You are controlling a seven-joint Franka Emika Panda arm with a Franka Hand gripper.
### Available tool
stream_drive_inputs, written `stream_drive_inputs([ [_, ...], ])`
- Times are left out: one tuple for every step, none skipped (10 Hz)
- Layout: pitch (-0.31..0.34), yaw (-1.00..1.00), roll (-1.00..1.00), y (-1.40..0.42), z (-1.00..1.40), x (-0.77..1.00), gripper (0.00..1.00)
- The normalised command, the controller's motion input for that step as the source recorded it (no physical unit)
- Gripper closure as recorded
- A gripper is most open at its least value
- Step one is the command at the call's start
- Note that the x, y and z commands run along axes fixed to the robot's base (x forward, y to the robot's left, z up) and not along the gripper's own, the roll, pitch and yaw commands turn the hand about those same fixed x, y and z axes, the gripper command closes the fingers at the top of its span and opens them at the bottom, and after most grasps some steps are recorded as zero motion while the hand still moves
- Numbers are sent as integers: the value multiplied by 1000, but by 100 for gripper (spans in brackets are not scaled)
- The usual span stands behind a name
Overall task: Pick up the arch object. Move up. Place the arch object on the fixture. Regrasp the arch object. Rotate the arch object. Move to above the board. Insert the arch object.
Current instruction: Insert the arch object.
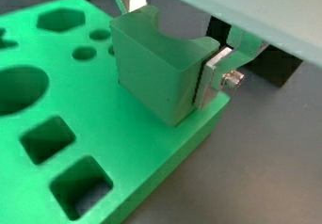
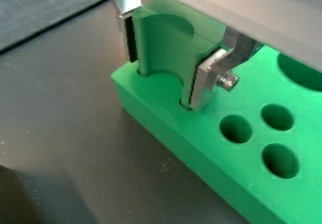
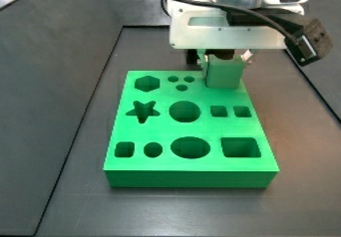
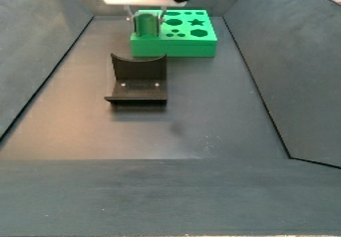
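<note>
The arch object (image 1: 157, 72) is a small green block, upright between my gripper's silver fingers (image 1: 214, 77). Its lower end sits in a hole at a corner of the board (image 1: 75, 124), as a wrist view shows (image 2: 157, 54). My gripper (image 2: 164, 54) is shut on it, directly above that corner. In a side view the gripper (image 3: 224, 67) and arch object (image 3: 224, 72) stand at the board's (image 3: 186, 131) far right corner. In a side view the fixture (image 4: 136, 80), a dark holder with a curved dip, stands apart from the board (image 4: 186, 32), nearer the camera.
The board has several shaped holes, among them a star (image 3: 144, 110), a hexagon (image 3: 144, 83), circles and squares. Dark walls line the work floor (image 4: 186, 121) on both sides.
</note>
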Motion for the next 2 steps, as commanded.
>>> stream_drive_inputs([
  [-47, 0, -44, 0, 0, 0, 100],
  [-3, 0, 0, 0, 0, 0, 100],
])
